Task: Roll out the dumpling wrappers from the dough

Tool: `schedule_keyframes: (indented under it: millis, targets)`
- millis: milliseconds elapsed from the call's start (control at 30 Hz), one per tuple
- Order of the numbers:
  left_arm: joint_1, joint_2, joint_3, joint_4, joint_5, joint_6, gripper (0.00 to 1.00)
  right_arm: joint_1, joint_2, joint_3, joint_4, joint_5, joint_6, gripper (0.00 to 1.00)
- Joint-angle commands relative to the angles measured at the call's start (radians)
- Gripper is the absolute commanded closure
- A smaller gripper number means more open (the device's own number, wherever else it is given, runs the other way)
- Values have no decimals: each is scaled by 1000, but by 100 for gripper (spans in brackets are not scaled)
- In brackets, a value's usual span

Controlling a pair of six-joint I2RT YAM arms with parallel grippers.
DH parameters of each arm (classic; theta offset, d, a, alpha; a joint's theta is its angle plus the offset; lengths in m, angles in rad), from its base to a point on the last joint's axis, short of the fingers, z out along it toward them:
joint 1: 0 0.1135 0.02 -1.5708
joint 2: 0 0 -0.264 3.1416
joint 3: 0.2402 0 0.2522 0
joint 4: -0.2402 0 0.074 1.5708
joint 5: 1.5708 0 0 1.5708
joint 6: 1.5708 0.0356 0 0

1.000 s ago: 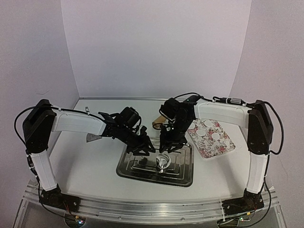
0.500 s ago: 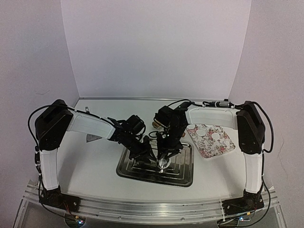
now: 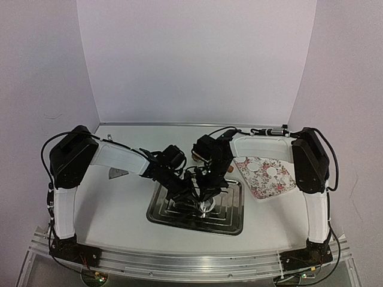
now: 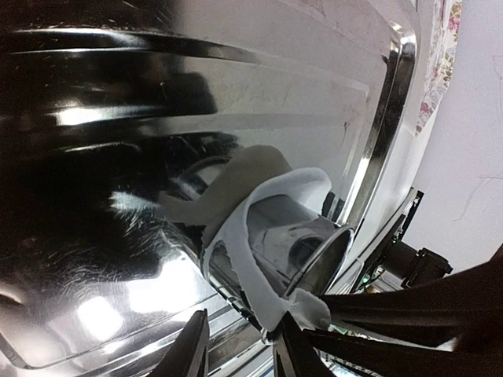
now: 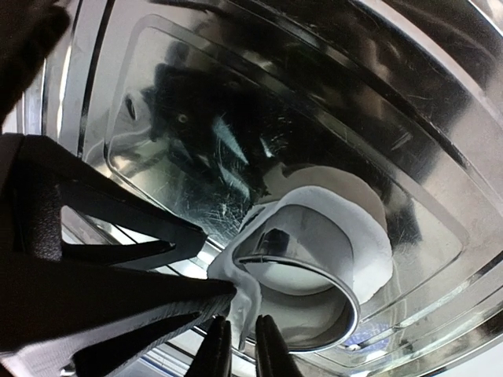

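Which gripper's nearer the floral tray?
Right. The right gripper is over the steel tray, beside the floral tray; the left gripper is just beyond it, farther away.

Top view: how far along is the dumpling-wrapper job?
Done: three round white dough wrappers lie on the flowered rectangular plate. In hand: over the steel tray, the right gripper pinches a white dough strip draped round the shiny ring cutter; the left gripper is beside it. Left: freeing that dough, perhaps cutting more.

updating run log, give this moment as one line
left gripper: open at dough | right gripper: shut on dough | ring cutter: on steel tray, dough draped | floral plate: holds wrappers
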Motion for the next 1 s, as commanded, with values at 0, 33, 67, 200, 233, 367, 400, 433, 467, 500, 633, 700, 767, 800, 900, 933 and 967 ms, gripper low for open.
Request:
schedule_keyframes:
  millis: [0, 33, 67, 200, 233, 367, 400, 433, 467, 500, 633, 700, 767, 800, 900, 933, 967]
  targets:
    - [-1, 21, 56, 2, 21, 1, 74, 1, 8, 35, -5, 16, -10, 92]
    - [-1, 24, 60, -6, 19, 2, 75, 1, 8, 35, -6, 21, -8, 94]
    - [-2, 26, 66, -17, 14, 4, 75, 1, 6, 34, -7, 28, -5, 96]
    - [-8, 33, 118, -106, -33, 38, 78, -1, -10, 28, -14, 67, 10, 100]
    - [-11, 38, 133, -130, -50, 48, 80, -2, -16, 25, -14, 78, 13, 100]
    - [-22, 64, 199, -228, -93, 86, 82, -10, -37, 13, -16, 107, 31, 100]
    - [-24, 69, 216, -250, -104, 94, 83, -12, -42, 10, -16, 115, 34, 100]
    - [-26, 74, 233, -271, -115, 105, 83, -13, -48, 7, -16, 121, 38, 100]
    - [-29, 79, 248, -288, -124, 114, 83, -14, -54, 4, -16, 127, 42, 100]
    - [-31, 85, 261, -303, -130, 122, 84, -14, -60, 1, -16, 133, 46, 100]
    - [-37, 104, 297, -344, -142, 146, 84, -19, -75, -13, -16, 148, 60, 100]
    - [-38, 108, 304, -350, -142, 153, 84, -21, -79, -18, -16, 152, 67, 100]
    - [-39, 110, 310, -353, -143, 159, 85, -24, -82, -22, -15, 156, 72, 100]
    - [-39, 113, 313, -358, -143, 164, 85, -24, -82, -23, -15, 159, 76, 100]
    - [-41, 121, 328, -381, -151, 181, 85, -29, -89, -31, -16, 179, 98, 100]
    - [-42, 124, 334, -390, -156, 187, 84, -32, -93, -37, -16, 184, 104, 100]
    - [-43, 126, 339, -399, -161, 193, 85, -36, -98, -42, -15, 189, 110, 100]
